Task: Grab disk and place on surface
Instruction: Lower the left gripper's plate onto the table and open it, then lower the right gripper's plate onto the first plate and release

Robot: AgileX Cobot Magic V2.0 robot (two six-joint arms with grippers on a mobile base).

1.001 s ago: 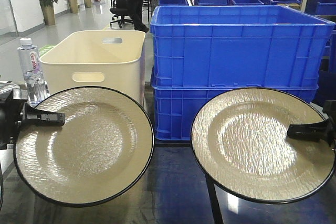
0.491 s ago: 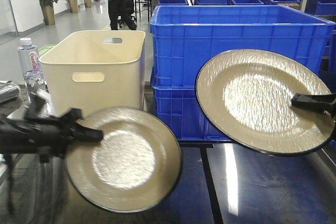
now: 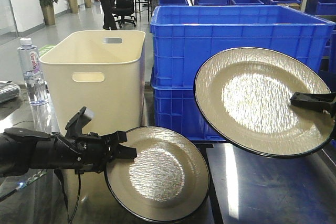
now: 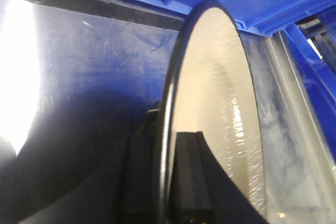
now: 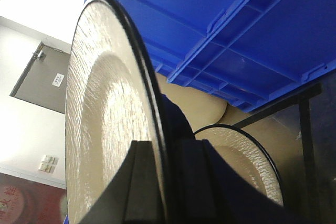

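— Since half a second earlier, the lower disk had been carried right and down by the left gripper, clamped on its rim, the arm stretched level from the left.
— Was the surface touched?
— That could not be told.
— And the right gripper?
— It was kept closed on the upper disk, tilted before the blue crates; open room was left beneath.

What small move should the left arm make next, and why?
Probably lower and level the lower plate: the left gripper clamps it by the rim, tilted, near the dark tabletop but not flat on it. The right gripper holds the upper plate higher.
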